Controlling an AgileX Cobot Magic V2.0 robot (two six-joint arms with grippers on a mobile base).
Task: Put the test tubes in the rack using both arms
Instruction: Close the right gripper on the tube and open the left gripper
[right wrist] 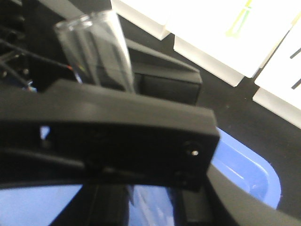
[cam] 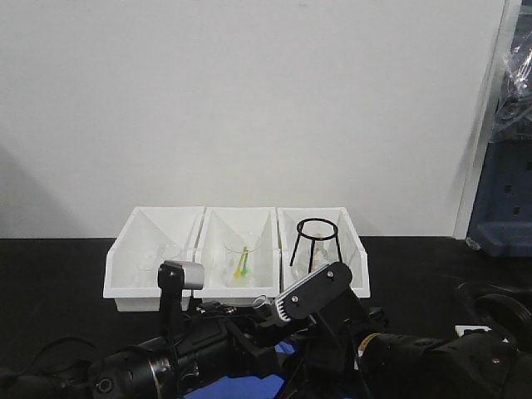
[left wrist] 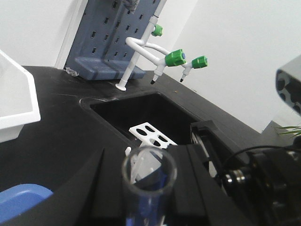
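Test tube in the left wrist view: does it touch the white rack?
Apart. Left wrist view: the test tube stands near the camera; the rack lies farther back, by the sink.

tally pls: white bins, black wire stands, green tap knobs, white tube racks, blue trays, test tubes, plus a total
white plastic bins: 3
black wire tripod stand: 1
green tap knobs: 3
white perforated tube rack: 1
blue plastic tray: 1
clear glass test tube: 1
total: 10
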